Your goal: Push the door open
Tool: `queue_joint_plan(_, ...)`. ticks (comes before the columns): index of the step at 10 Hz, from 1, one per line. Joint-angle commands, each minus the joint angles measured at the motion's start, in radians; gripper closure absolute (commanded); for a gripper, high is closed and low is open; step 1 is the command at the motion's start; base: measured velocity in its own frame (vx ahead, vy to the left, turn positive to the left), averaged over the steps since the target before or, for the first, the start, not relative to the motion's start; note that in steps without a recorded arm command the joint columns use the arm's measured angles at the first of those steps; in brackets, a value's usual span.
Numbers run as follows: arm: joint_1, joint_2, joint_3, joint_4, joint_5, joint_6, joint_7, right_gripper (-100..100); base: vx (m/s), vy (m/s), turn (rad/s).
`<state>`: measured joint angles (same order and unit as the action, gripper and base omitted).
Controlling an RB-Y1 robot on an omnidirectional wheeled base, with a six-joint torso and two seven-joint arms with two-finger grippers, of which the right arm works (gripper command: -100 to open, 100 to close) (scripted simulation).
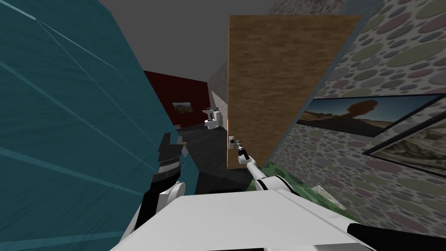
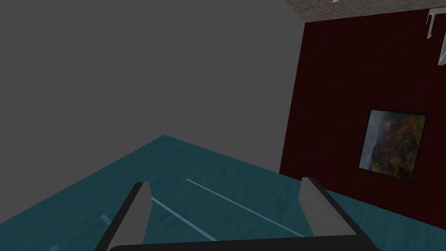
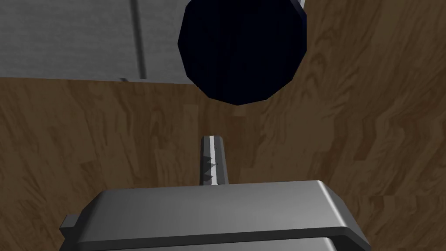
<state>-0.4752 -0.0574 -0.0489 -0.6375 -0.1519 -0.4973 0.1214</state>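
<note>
The brown wood-grain door (image 1: 270,87) stands partly open ahead of me, its free edge toward the gap on the left. A small light handle plate (image 1: 232,141) sits low on that edge. My right gripper (image 1: 240,147) reaches to the door just beside the handle. In the right wrist view its fingers (image 3: 213,159) are shut together with nothing between them, tips close to the wood (image 3: 109,144), and a dark round knob (image 3: 241,50) lies just beyond them. My left gripper (image 1: 170,146) is raised beside the teal wall, and its fingers (image 2: 139,205) stand open and empty.
A teal wall (image 1: 65,122) runs close on my left. A dotted wall (image 1: 383,52) with framed pictures (image 1: 353,115) runs on my right. Through the gap lie a dark floor (image 1: 209,148), a white toilet (image 1: 212,120) and a dark red wall (image 1: 174,89).
</note>
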Motion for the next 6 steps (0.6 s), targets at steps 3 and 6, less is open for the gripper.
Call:
queue_joint_plan(3,-0.008,0.016,-0.003,-0.004,-0.002,0.014,0.016,-100,-0.219,0.053,-0.044)
queue_joint_plan(6,-0.013,0.048,-0.005,-0.005,-0.003,0.02,0.025,-100,-0.232,0.064,-0.047)
